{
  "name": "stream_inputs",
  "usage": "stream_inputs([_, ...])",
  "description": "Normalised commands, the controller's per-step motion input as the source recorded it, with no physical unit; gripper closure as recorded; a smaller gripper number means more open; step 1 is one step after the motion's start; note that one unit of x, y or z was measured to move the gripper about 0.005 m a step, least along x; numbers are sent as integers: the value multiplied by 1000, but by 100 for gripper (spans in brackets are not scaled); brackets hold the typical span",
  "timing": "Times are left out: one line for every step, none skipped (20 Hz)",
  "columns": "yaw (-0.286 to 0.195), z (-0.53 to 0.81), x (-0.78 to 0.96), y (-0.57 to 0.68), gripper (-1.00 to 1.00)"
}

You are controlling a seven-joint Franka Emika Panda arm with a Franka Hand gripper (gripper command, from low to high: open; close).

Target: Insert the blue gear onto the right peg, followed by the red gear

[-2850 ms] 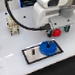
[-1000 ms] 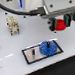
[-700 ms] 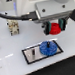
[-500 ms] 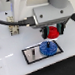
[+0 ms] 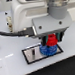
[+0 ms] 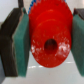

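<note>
While my fingers [image 5: 52,40] clamp the round bright-red toothed plastic gear [image 6: 48,44] by its rim, the round bright-blue toothed gear [image 5: 46,49] sits directly beneath, apparently seated on the black-rimmed white base plate [image 5: 32,55]. Second step; next, I judge, comes lowering the bore over the hidden peg.

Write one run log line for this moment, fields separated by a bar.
gripper: shut on red gear | blue gear: on base plate, under red gear | step: red gear insertion
</note>
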Motion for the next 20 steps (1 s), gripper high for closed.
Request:
stream_inputs([0,-110,97,-18,100])
stream_inputs([0,-70,78,-7,100])
stream_inputs([0,-60,124,-7,100])
stream_inputs([0,-6,56,-14,100])
stream_inputs([0,-34,73,-2,100])
stream_inputs([0,-84,58,-3,100])
stream_inputs([0,68,128,57,100])
stream_inputs([0,205,-7,29,100])
stream_inputs([0,35,8,26,100])
stream_inputs([0,60,2,24,100])
stream_inputs([0,223,33,59,100])
stream_inputs([0,109,26,68,100])
stream_inputs([0,0,-57,0,100])
stream_inputs([0,91,0,0,100])
stream_inputs([0,329,-37,0,100])
stream_inputs([0,406,-14,0,100])
stream_inputs([0,437,0,14,100])
stream_inputs([0,291,0,0,100])
stream_inputs([0,270,3,49,100])
stream_inputs([0,145,8,-14,100])
